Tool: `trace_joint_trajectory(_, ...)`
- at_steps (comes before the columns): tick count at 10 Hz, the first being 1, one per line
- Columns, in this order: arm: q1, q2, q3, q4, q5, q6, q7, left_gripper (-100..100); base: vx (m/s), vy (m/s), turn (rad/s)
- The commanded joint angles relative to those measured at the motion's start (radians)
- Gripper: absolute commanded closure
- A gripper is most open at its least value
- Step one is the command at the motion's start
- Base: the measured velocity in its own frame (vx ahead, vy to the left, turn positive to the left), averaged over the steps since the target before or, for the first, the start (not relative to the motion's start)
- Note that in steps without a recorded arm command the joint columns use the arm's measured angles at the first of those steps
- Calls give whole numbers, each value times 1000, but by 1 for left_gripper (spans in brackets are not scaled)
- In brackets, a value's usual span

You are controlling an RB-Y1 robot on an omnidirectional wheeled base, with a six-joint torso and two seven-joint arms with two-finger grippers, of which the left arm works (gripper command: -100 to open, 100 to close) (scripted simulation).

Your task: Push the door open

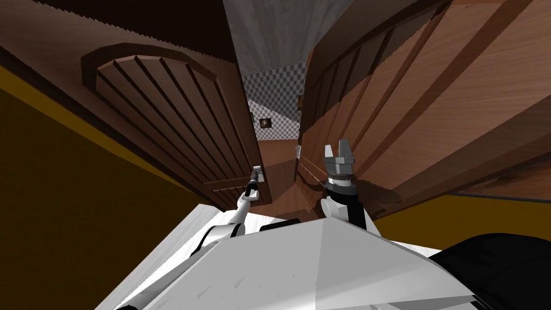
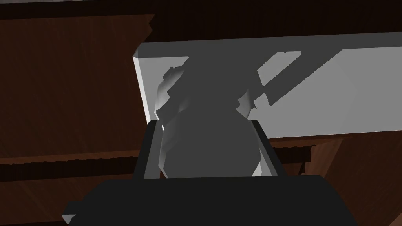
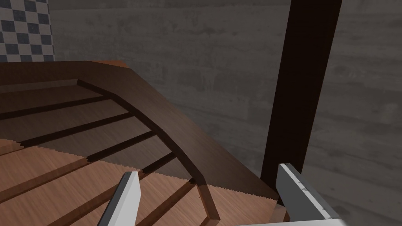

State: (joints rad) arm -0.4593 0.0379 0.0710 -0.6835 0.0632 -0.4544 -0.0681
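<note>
A dark brown panelled door leaf (image 1: 172,107) stands ajar on my left. Its grey handle plate (image 1: 258,172) sits at the leaf's free edge. My left gripper (image 1: 254,180) is at that plate. In the left wrist view the grey door handle (image 2: 208,129) fills the gap between the fingers (image 2: 151,151), in front of the grey plate (image 2: 314,94), so the left gripper (image 2: 208,153) is shut on it. A second brown leaf (image 1: 430,97) stands on my right. My right gripper (image 1: 338,150) hovers open just beside it, over its ribbed panel (image 3: 78,137), right gripper (image 3: 214,196) holding nothing.
A narrow gap between the two leaves shows a brown floor (image 1: 280,161), a checkered wall (image 1: 274,91) and a small dark picture (image 1: 265,122). Dark yellow walls (image 1: 54,188) flank both sides. A small grey handle plate (image 1: 297,152) sits on the right leaf's edge.
</note>
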Motion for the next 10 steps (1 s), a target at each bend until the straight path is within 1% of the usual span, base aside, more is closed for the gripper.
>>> trace_joint_trajectory(1, -46, 23, 23, 50, 10, -44, -6, 100, 120, -48, 56)
trace_joint_trajectory(2, -46, 23, 23, 74, 10, -44, -6, 100, 65, -8, 41)
trace_joint_trajectory(3, -50, 30, 46, 78, 21, -48, -29, 100, 145, -16, 119)
trace_joint_trajectory(4, -50, 30, 46, 78, 21, -48, -29, 100, 157, -15, 95)
trace_joint_trajectory(5, -61, 30, 41, 98, 22, -55, -19, -100, -54, -32, 30)
trace_joint_trajectory(8, -62, 22, 38, 97, 25, -49, -14, -100, -198, -38, 7)
trace_joint_trajectory(9, -63, 17, 37, 97, 26, -47, -12, -100, -249, -63, 17)
trace_joint_trajectory(10, -63, 7, 35, 97, 27, -43, -8, -100, -255, -52, 20)
